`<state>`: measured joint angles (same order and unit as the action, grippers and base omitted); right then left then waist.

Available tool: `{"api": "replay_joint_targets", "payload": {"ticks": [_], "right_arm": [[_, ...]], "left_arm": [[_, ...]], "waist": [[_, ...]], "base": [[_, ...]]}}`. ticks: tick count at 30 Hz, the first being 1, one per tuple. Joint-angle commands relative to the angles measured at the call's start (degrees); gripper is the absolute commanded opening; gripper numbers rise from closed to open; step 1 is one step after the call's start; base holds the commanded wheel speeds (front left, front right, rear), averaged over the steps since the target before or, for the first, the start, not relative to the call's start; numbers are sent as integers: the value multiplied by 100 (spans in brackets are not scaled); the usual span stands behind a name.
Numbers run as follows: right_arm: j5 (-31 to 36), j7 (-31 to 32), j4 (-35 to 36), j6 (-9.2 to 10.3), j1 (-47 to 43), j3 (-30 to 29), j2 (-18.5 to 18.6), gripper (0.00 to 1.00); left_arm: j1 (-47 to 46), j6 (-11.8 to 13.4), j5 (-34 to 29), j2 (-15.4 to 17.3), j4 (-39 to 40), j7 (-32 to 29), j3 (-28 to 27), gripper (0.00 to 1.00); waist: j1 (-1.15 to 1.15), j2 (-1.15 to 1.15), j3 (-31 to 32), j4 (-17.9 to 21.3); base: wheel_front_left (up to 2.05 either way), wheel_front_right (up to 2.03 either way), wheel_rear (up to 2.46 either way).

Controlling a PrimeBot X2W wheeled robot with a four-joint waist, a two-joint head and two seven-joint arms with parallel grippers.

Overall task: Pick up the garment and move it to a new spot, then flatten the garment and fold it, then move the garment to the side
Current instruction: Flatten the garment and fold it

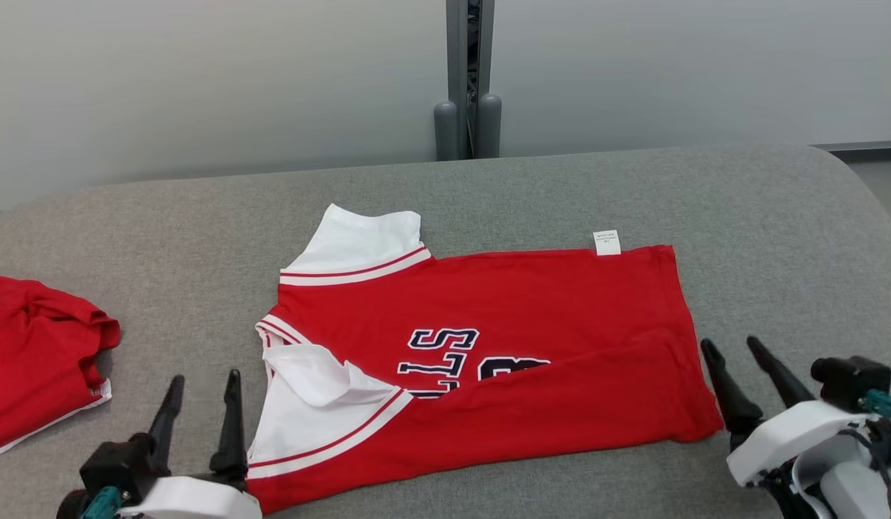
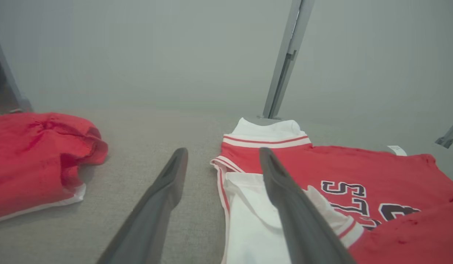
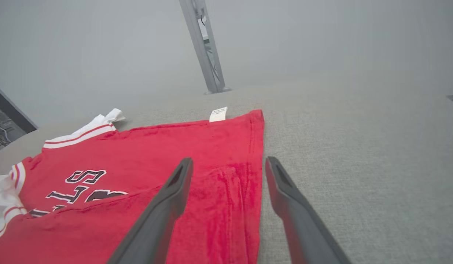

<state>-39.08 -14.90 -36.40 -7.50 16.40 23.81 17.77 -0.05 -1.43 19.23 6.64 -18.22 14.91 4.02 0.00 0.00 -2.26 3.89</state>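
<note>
Grey fabric-covered table (image 1: 633, 194) under a pale wall: at far left a second red garment (image 1: 34, 353) lies bunched, cut off by the frame. Next, the left gripper (image 1: 205, 376) hangs spread and empty beside the white sleeve of the red jersey (image 1: 532, 303), which lies mid-table. The jersey's near edge is folded over, hiding part of the dark lettering (image 1: 445, 353). By the hem, the right gripper (image 1: 730, 342) gapes, also empty.
</note>
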Motion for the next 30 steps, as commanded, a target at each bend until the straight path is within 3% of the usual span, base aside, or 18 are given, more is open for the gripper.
{"api": "replay_joint_targets", "payload": {"ticks": [1, 6, 11, 19, 24, 30], "right_arm": [[185, -38, 168, 2, -60, -177, 19, 100], [1109, -37, 959, 2, -556, -1012, -257, 100], [1479, -38, 1179, 2, -848, -1325, -493, 100], [1622, -11, 1125, 2, -640, -1309, -630, 100], [1627, 45, 1007, 1, -273, -1125, -705, 100], [1554, 16, 745, 2, 448, -814, -879, 100]], "left_arm": [[4, 71, -88, -14, 172, 25, -98, 100], [264, 233, -519, -140, 904, 27, -423, 100], [332, 126, -772, -180, 847, 29, -421, 100], [-345, -263, -896, -37, 564, 29, -202, 100], [-1294, -495, -894, 334, 90, -144, 61, 100], [-2490, -600, -278, 715, -597, -602, 154, 100]], "waist": [[0, 0, 17, -9], [0, 0, 96, -69], [0, 0, 69, -92], [0, 0, -122, 48], [0, 0, -392, 325], [0, 0, -869, 831]], "base": [[0, 0, 0], [0, 0, 0], [0, 0, 0], [0, 0, 0], [0, 0, 0], [0, 0, 0]]}}
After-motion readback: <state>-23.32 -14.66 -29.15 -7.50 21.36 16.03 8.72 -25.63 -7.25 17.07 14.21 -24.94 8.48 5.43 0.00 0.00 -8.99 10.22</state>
